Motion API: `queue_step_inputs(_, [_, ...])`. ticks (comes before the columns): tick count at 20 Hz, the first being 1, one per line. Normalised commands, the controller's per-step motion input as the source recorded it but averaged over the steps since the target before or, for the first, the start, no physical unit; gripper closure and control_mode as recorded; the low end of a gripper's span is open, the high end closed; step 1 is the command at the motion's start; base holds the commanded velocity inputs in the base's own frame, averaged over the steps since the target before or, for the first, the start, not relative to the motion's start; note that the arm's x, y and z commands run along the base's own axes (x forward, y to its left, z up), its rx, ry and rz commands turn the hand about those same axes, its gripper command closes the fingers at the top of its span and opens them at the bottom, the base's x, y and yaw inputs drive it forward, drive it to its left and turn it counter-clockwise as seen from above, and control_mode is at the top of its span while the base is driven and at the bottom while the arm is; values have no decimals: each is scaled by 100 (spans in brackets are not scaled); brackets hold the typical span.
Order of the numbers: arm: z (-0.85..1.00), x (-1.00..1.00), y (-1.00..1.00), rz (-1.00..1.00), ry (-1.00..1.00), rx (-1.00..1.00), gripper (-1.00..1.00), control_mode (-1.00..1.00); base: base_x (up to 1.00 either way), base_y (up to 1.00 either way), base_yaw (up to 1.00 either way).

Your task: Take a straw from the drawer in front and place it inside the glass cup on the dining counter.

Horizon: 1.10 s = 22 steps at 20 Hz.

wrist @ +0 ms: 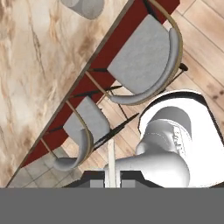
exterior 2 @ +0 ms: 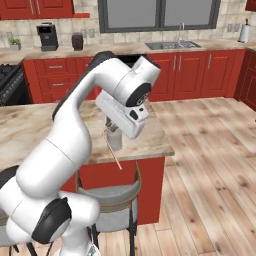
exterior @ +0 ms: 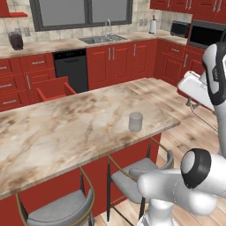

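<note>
One straw (exterior 2: 113, 151) is already in the gripper (wrist: 111, 183): in the hand view the two dark finger tips sit closed against a thin pale stick that rises between them, and in the right base view the same stick slants down and outward from under the hand, just beside the glass cup (exterior 2: 114, 139). I judge the straw to be very light and thin, stiff enough to hold its line but easy to swing or slip in a pinch, so a hold near one end leaves a long free length to steer. The cup (exterior: 135, 122) stands upright on the dining counter (exterior: 57, 132), near its front edge and toward the corner, with bare marble all round it. It looks light and smooth, so a sideways knock from the straw tip could well tip it or push it off. Two grey stools (exterior: 143, 174) sit under the overhang below, and the straw's lower end hangs in front of the counter's edge, so it needs lifting clear before coming over the rim.
</note>
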Motion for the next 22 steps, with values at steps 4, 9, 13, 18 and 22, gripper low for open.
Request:
queue_step_inputs(4, [1,62,7,0,-2,10,100,-100,0,0,0])
queue_step_inputs(9, [0,86,18,0,-1,9,100,-100,0,0,0])
queue_step_inputs(13, [15,49,45,0,0,4,100,-100,0,0,0])
queue_step_inputs(18, [3,52,26,-3,0,7,100,-100,0,0,0])
queue_step_inputs(22, [-1,58,5,-4,0,9,100,-100,0,0,0])
